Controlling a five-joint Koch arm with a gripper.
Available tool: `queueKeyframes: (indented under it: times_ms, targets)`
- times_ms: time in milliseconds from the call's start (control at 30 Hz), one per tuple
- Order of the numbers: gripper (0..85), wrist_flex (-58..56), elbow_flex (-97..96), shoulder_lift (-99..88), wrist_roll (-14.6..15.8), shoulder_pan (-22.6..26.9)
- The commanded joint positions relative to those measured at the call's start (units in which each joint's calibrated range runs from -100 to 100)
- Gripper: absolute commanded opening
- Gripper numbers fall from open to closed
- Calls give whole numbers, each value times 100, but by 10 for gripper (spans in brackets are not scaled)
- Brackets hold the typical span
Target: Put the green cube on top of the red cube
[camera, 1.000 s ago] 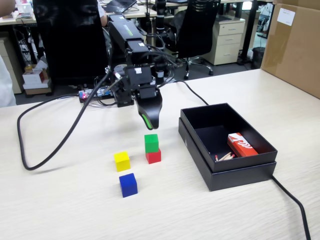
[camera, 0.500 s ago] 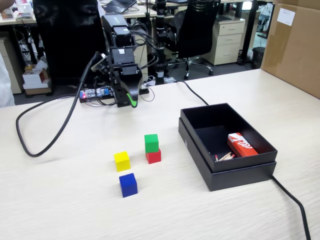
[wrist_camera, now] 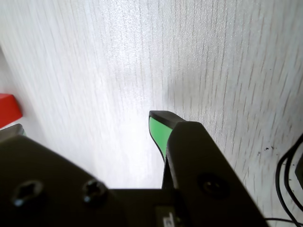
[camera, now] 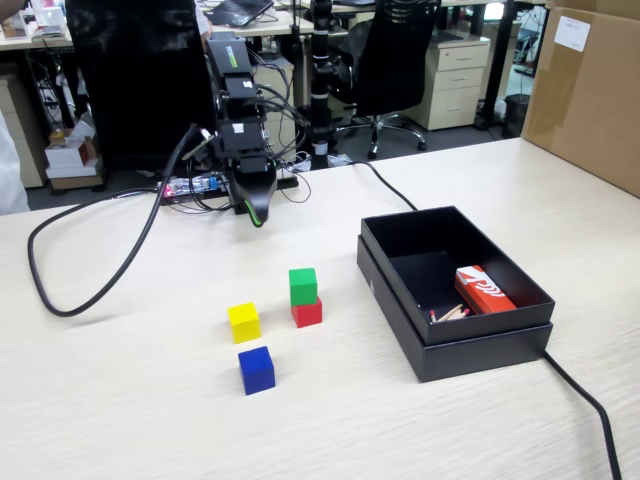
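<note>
Pointing down at the table, the black gripper with the green fingertip [camera: 254, 215] hangs at the back, near the arm's base. Its two jaws stand apart with a wide gap, and nothing is between them. From the wrist view only one green tip [wrist_camera: 160, 130] shows over bare pale wood, with a bit of something red at the left edge.

Well in front of the gripper, the small bright-green cube [camera: 303, 286] sits on top of the small red cube [camera: 308, 313], a little turned on it. Just to their left in the fixed view is a small yellow cube [camera: 244, 322], and nearer the camera a small blue cube [camera: 256, 369]. To the right stands an open black box [camera: 478, 345] holding a red-and-white packet [camera: 482, 290] and some thin sticks [camera: 450, 313]. A thick black cable [camera: 90, 265] loops over the light wooden table [camera: 120, 400]
</note>
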Motion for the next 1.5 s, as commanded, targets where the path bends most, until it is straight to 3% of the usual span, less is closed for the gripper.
queueKeyframes:
  times_ms: [0, 333, 1467]
  targets:
    - [515, 670, -165, -134, -5, 10]
    - [517, 1871, -1761, -134, -10, 107]
    - [503, 1940, -2060, -111, -34, 63]
